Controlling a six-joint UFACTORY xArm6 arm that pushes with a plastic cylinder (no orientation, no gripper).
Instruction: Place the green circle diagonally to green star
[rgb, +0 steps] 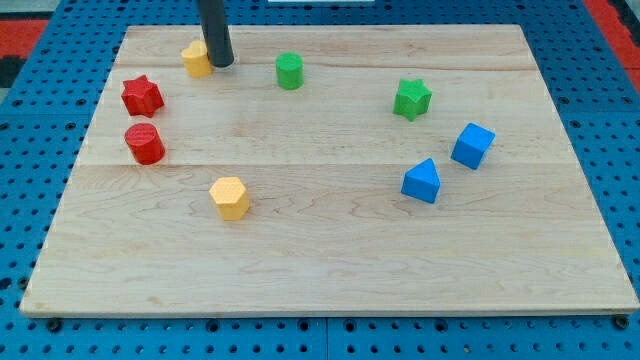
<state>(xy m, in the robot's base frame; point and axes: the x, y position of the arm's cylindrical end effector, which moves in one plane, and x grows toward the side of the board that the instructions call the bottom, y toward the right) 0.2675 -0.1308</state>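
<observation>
Pale wooden board (330, 250) lies on a blue pegboard (30, 170), and you see eight blocks on it. Your rod has no fingers to open or close; my tip (222, 64) stands at the view's top left, touching the right side of a yellow block (197, 59). The green circle (289, 70) is near, to the tip's right. The green star (411, 98) sits well apart, further right and slightly lower. Below it are a blue cube (473, 145) and a blue triangular block (422, 181). At left are a red star (142, 96), a red cylinder (145, 144) and a yellow hexagon (230, 197).
</observation>
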